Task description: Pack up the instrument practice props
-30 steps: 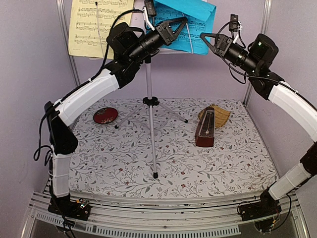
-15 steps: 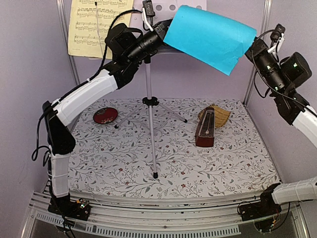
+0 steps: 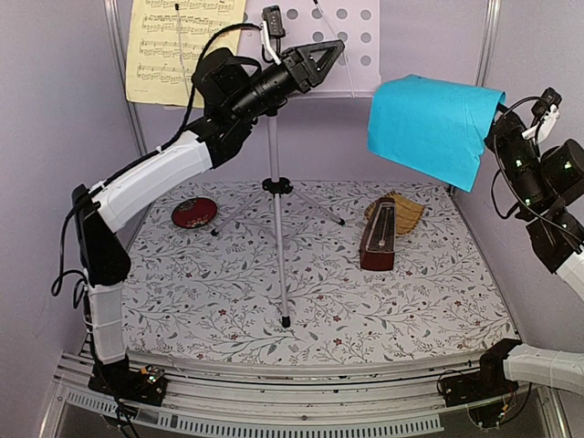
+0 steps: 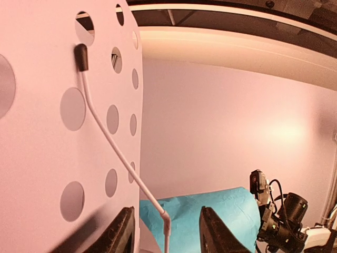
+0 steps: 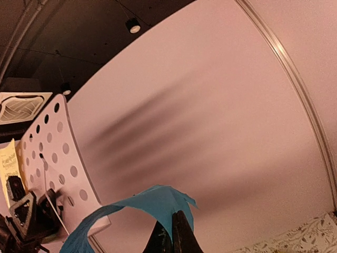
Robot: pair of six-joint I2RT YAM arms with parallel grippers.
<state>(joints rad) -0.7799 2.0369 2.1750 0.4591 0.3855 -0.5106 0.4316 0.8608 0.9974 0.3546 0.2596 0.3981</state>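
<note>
Plain lilac walls (image 3: 55,109) surround a floral-patterned tabletop (image 3: 210,292).

Lab test booth: lilac walls (image 3: 55,228), aluminium rails (image 3: 301,376), floral tablecloth (image 3: 319,292).

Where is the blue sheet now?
Top view, upper right: the blue sheet hangs from the right pincer, right of the stand's desk, higher than the metronome.

Wrist views upward, apparently sharing desk (image 4: 31,158)
</note>
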